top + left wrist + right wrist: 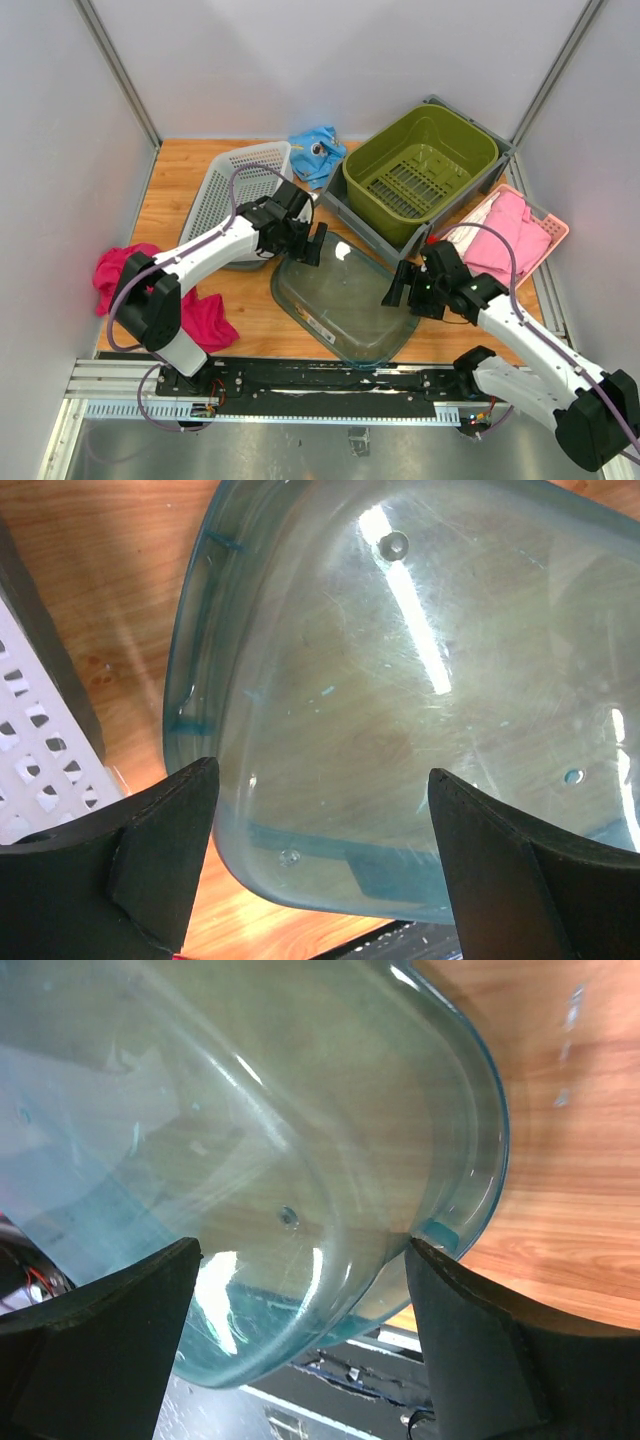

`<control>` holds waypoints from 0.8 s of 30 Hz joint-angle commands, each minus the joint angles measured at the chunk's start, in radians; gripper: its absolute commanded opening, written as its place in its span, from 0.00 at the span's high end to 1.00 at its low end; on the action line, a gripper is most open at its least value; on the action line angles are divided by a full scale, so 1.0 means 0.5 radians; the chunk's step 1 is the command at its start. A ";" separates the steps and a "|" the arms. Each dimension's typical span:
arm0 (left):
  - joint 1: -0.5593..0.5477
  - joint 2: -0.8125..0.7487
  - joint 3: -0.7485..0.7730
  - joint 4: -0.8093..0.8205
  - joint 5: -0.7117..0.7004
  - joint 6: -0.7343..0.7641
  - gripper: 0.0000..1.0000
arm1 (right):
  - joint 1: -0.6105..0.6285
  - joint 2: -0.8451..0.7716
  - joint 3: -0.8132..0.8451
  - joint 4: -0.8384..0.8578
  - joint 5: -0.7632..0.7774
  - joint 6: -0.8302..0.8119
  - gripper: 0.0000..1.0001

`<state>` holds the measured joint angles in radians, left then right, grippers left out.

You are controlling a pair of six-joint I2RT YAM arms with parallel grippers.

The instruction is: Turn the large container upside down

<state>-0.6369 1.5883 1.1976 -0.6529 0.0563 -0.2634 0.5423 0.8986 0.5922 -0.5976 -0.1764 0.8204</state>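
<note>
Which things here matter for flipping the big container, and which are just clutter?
Job: clear blue-tinted plastic container; left gripper; right gripper.
Clutter: white perforated basket; olive-green slotted tub; pink basket; crumpled blue item; magenta cloth.

Large container (345,300): clear, blue-tinted plastic, glossy, with fine scuffs and strong light reflections. Bench (250,310): wood grain, smooth, low sheen. White basket (235,185): perforated plastic, matt. Green bin (420,170): smooth plastic, slight sheen. Magenta cloth (205,315): soft, creased fabric. Left gripper (322,785), fingers (165,850): matt black plastic. Rail (110,375) at the near edge: bare metal, dull grey.
</note>
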 commanded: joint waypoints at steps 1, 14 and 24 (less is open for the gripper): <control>-0.077 -0.088 -0.048 0.024 0.349 -0.161 0.14 | -0.127 0.022 0.198 0.257 0.014 0.001 0.16; -0.328 -0.066 -0.153 0.279 0.504 -0.434 0.15 | -0.411 0.157 0.304 0.149 0.043 -0.152 0.16; -0.518 -0.017 -0.161 0.415 0.489 -0.632 0.15 | -0.456 0.239 0.339 0.117 0.124 -0.254 0.16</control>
<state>-0.8101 1.5429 1.1439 -0.6243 0.0597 -0.4534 0.3119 1.0012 0.7067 -0.6807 -0.0383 0.6960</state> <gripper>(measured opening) 0.858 0.844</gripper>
